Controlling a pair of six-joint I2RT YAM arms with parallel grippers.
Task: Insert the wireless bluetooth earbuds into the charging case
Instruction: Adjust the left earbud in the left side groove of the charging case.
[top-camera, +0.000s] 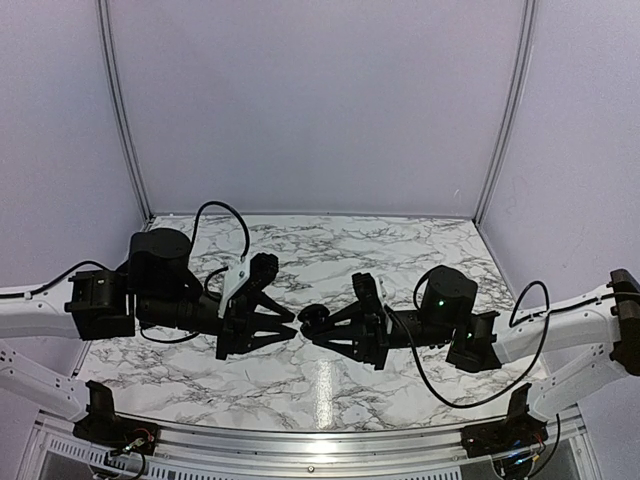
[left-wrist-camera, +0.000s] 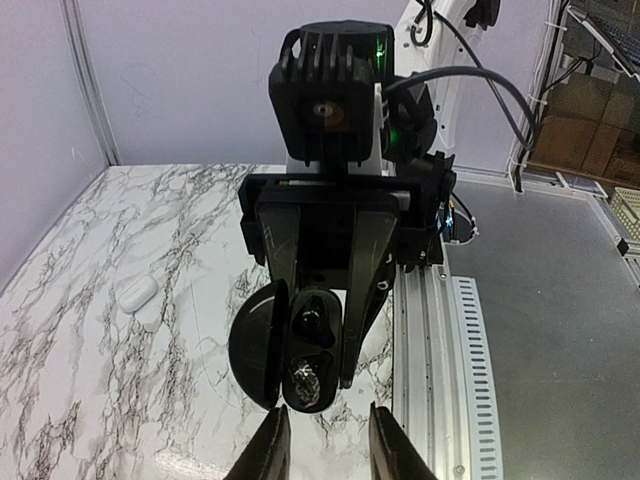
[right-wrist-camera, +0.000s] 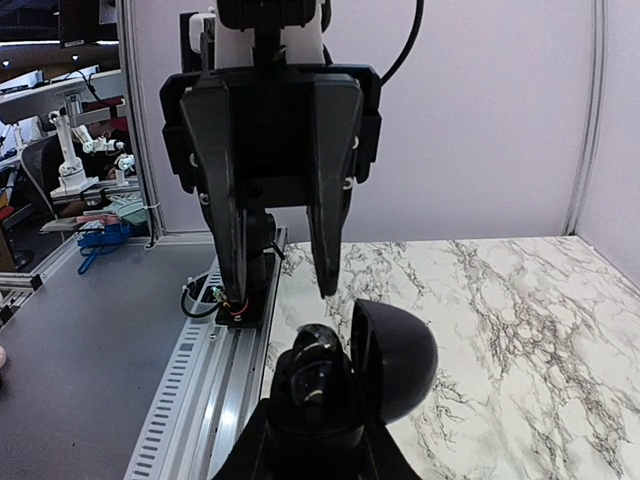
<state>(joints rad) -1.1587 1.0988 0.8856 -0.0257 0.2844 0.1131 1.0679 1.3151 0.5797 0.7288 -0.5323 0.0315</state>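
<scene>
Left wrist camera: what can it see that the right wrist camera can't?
Only the left wrist camera shows a white charging case lying on the marble table. Only the right wrist camera shows the left gripper from the front, its jaws apart with nothing between them. Both show the black charging case, lid open, held up by the right gripper, with the marble table underneath.

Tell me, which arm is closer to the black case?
Right. The right gripper has its jaws shut on the black case, holding it in the air. The left gripper faces it, just short, jaws apart.
</scene>
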